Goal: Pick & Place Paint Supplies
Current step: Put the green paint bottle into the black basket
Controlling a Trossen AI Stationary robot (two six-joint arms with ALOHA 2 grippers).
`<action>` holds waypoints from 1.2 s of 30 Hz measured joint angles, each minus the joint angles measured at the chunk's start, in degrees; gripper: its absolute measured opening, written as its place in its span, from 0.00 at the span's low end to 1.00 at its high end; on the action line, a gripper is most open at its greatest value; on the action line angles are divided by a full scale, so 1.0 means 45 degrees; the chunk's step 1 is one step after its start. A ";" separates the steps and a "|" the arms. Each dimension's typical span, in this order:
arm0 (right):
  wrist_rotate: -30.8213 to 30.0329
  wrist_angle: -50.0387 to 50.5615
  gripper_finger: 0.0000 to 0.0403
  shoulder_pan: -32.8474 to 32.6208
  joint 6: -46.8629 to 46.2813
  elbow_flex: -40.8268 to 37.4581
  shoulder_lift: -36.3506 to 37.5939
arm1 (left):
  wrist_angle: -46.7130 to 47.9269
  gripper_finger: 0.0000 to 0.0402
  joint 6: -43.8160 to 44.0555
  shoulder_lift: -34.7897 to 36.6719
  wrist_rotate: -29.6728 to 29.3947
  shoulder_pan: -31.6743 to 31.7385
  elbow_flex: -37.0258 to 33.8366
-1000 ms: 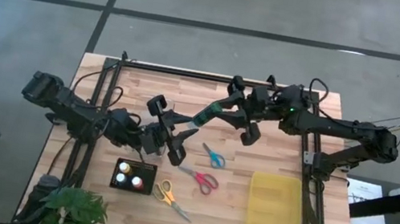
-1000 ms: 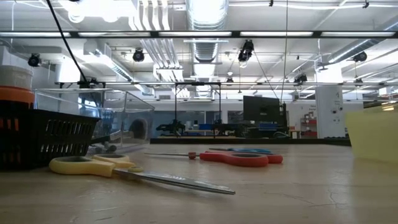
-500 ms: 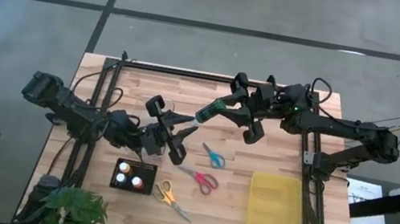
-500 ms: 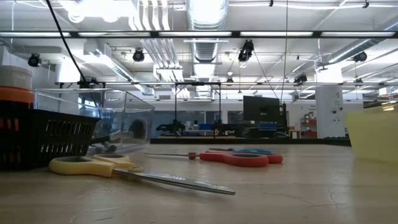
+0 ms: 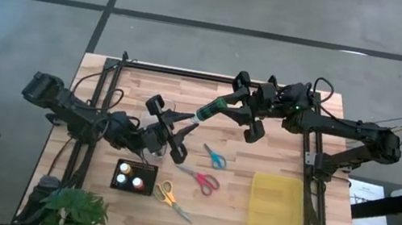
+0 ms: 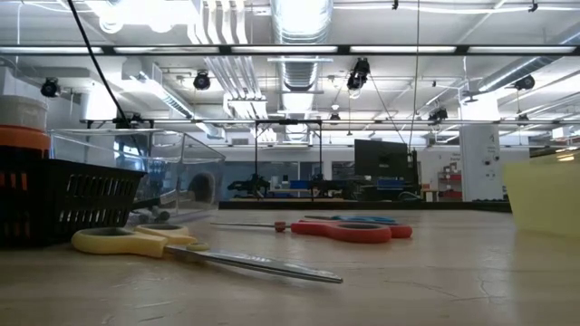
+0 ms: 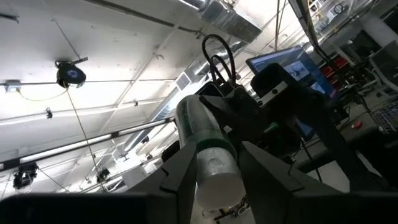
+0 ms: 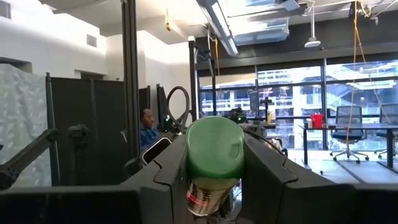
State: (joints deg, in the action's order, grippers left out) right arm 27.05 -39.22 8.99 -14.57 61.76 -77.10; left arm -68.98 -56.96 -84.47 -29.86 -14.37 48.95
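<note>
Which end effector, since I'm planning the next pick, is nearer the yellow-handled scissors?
Left. The left end effector is at mid-table, almost straight up-picture from the yellow-handled scissors in the high view. The right end effector is farther back and rightward. Both grip one green-capped paint pot.

high: overhead, whole table (image 5: 249, 219) | low: tabletop level | wrists: close, both on green-capped pot (image 8: 214, 158)

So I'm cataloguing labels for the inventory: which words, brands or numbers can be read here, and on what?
None can be read.
Green-capped paint pot, held between both grippers: its label print is too blurred to read.
Monitor in the room behind: screen content too small to read.
Scissors, tray and yellow bin: no visible text.
</note>
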 joint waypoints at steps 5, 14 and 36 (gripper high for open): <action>0.0069 -0.0041 0.33 -0.0013 -0.0048 -0.0005 0.0028 | -0.0208 0.41 0.0002 0.0000 -0.0156 0.0007 -0.0024; 0.0194 -0.0027 0.34 -0.0029 -0.0092 -0.0005 0.0034 | -0.0243 0.61 0.0536 -0.0005 -0.0550 0.0082 -0.0024; 0.0048 0.0024 0.35 -0.0029 -0.0092 -0.0005 0.0034 | -0.0002 0.29 0.1139 -0.0005 -0.0556 0.0253 -0.0024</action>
State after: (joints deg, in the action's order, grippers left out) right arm 27.27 -39.11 8.86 -14.98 61.73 -76.95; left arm -68.99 -51.83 -84.49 -32.36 -13.23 48.84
